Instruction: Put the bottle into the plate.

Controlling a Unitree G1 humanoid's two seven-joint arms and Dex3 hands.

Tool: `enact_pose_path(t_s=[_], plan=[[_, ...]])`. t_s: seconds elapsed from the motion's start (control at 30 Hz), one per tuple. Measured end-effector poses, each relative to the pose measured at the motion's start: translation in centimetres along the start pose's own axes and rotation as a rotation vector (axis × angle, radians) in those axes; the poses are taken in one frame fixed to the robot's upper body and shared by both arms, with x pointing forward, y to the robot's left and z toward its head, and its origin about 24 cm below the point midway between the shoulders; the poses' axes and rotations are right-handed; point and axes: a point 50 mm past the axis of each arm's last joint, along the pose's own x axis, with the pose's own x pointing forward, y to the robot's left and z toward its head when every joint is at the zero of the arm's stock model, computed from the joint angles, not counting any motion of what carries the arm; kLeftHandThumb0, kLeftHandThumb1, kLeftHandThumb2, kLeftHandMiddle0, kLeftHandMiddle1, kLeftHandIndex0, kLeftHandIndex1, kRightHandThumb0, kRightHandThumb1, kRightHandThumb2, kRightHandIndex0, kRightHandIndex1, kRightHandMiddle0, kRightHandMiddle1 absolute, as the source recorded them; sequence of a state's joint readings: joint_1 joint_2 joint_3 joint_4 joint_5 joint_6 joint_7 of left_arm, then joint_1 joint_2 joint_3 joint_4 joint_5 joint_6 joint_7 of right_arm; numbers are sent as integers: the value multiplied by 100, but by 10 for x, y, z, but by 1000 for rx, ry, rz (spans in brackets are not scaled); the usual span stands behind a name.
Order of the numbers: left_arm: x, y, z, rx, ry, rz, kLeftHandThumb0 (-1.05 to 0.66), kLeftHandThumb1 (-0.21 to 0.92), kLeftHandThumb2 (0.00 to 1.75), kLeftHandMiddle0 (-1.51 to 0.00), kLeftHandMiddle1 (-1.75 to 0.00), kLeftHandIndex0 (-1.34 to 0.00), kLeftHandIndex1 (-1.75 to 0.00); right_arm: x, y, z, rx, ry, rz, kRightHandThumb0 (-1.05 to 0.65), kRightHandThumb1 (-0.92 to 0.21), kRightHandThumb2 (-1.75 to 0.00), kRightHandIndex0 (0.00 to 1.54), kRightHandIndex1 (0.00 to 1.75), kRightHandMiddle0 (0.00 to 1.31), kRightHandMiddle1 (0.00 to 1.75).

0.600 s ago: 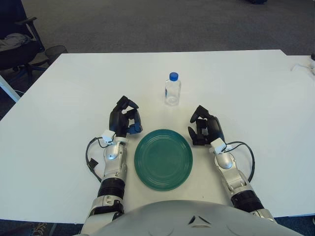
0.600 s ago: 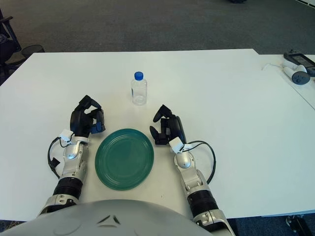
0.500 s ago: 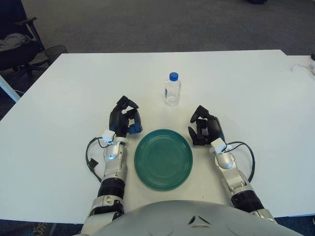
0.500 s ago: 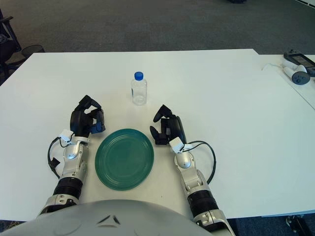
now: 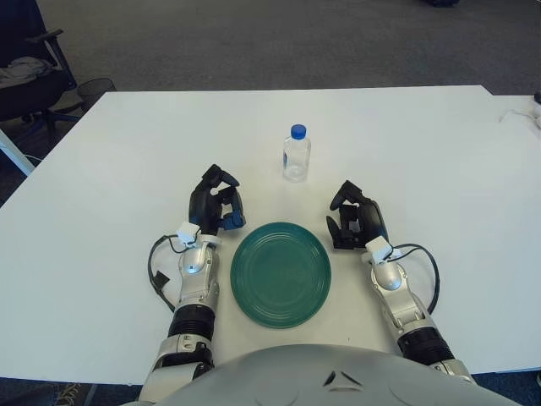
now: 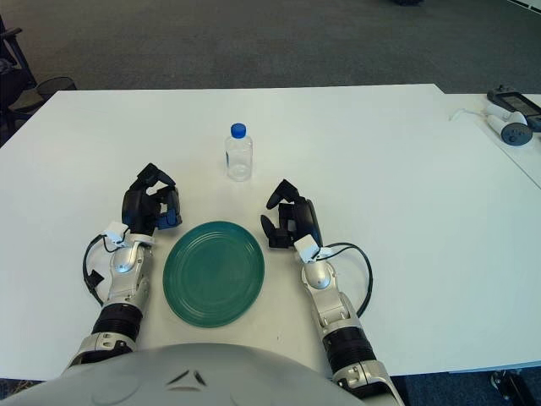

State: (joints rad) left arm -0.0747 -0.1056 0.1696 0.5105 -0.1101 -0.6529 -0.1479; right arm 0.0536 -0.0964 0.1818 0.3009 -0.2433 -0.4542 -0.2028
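A small clear bottle point(image 5: 296, 156) with a blue cap stands upright on the white table, beyond the plate. The green plate point(image 5: 281, 273) lies near the table's front edge, with nothing on it. My left hand point(image 5: 215, 203) shows just left of the plate's far rim, fingers curled and holding nothing. My right hand point(image 5: 355, 220) is at the plate's right far side, fingers relaxed and apart, a short way nearer than the bottle and to its right. Neither hand touches the bottle.
The white table point(image 5: 423, 144) stretches wide on both sides. A controller-like device point(image 6: 511, 128) with a cable lies at the far right. An office chair point(image 5: 25, 76) stands off the table's left corner.
My right hand has stayed in place beside the plate. The bottle, the plate and the left hand are as before.
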Motion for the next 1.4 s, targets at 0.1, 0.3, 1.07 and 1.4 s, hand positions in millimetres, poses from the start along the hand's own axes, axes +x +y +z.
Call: enact_pose_path(t_s=[0.1,0.3,1.07,1.4], plan=[[0,0,0,0,0,0,-55,14,153,-122,-175,-76,-175,0,0,0,4,-2,0,-47,-33,-129,123,175,59,175],[0,0,0,0,0,1,-55,14,154,-122,-175,-76,-175,0,-4,1,32,-19,-29,-47,-31,-131,123,175,61,175],[1,2,-3,6,19,22,-56,11,157,-124,-175,-78,-175,12,-29,-3,140,-37,-270,-50,-24,-141,116,175,67,175],[1,2,-4,14,27,33,-56,11,157,-125,-175,-78,-175,15,-26,-3,154,-41,-271,-51,-21,-145,120,175,70,175]])
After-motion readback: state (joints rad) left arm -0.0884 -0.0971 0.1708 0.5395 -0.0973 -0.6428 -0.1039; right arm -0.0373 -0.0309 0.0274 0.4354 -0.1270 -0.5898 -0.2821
